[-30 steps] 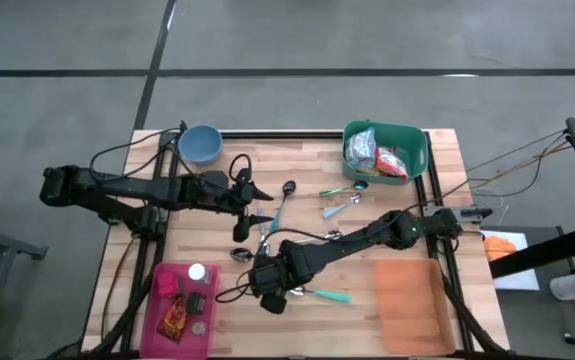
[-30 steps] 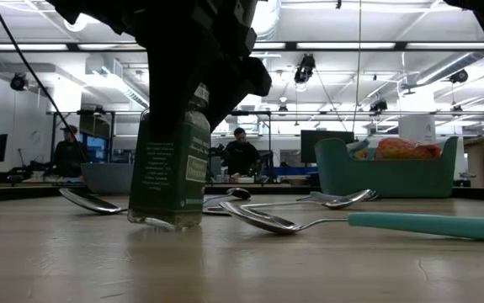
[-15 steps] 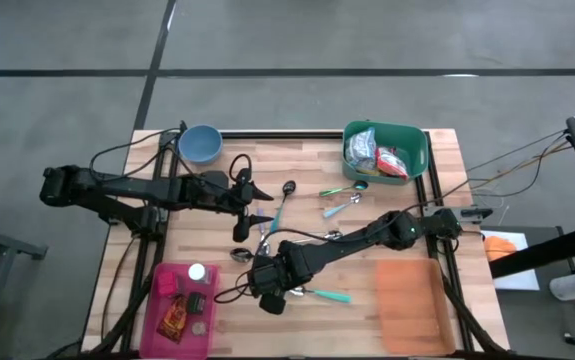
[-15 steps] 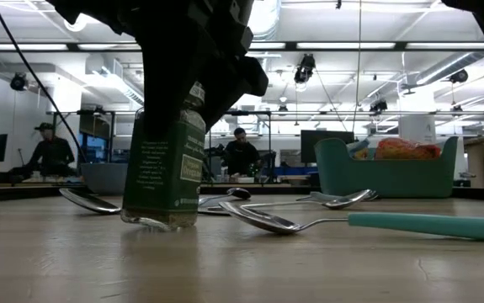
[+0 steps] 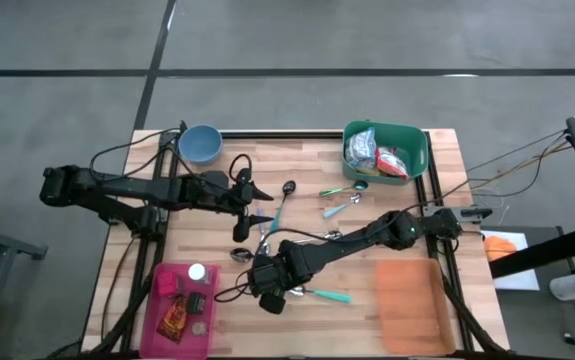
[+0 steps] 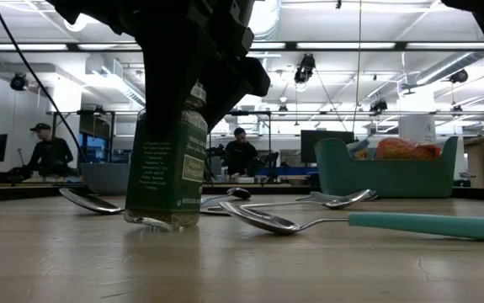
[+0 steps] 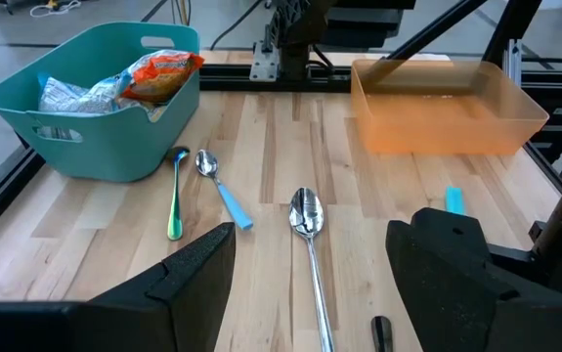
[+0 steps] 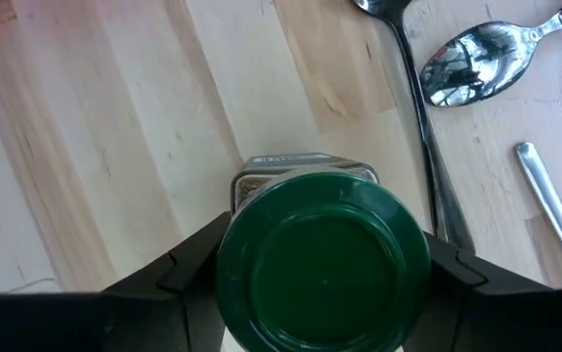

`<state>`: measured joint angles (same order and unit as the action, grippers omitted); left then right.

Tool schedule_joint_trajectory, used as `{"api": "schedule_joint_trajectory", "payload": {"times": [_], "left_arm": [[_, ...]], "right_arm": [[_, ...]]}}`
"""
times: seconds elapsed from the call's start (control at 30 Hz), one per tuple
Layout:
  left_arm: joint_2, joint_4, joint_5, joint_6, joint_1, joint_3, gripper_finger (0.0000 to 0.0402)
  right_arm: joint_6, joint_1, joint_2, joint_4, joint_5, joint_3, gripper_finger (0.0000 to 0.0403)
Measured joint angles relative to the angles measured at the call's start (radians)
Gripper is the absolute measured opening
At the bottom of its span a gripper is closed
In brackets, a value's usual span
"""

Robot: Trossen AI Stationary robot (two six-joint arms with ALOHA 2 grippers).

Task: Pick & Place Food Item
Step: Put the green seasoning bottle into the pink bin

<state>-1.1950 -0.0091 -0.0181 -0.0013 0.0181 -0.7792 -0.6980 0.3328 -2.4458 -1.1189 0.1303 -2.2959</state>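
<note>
Compared with 1 second earlier, the green-capped jar (image 6: pixel 167 168) has shifted a little and tilts slightly, its base touching the wooden table (image 5: pixel 367 240) on only 1 side. The right gripper (image 8: pixel 322 256) holds it by the green lid (image 8: pixel 322 256), 1 finger at each side, so I judge the jar has been set down and is not yet let go. In the high view, this grip is at about 7 o'clock from the table centre. The pink tray (image 5: pixel 162 320) lies at 9 o'clock from the jar, just beside it, with bare wood between them. At 3 o'clock, 2 spoons (image 6: pixel 263 219) lie near, so that side is tight. The left gripper (image 7: pixel 310 279) waits with jaws wide and empty, at 12 o'clock from the jar.
</note>
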Motion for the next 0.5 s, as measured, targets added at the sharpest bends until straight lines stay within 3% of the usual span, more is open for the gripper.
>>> {"api": "schedule_joint_trajectory", "payload": {"times": [0.27, 0.5], "left_arm": [[0.000, 0.000, 0.000, 0.000, 0.000, 0.000, 0.0269], [0.000, 0.000, 0.000, 0.000, 0.000, 0.000, 0.0269]], "right_arm": [[0.002, 0.000, 0.000, 0.011, 0.002, 0.000, 0.0292], [0.003, 0.000, 0.000, 0.012, 0.027, 0.000, 0.0320]]}}
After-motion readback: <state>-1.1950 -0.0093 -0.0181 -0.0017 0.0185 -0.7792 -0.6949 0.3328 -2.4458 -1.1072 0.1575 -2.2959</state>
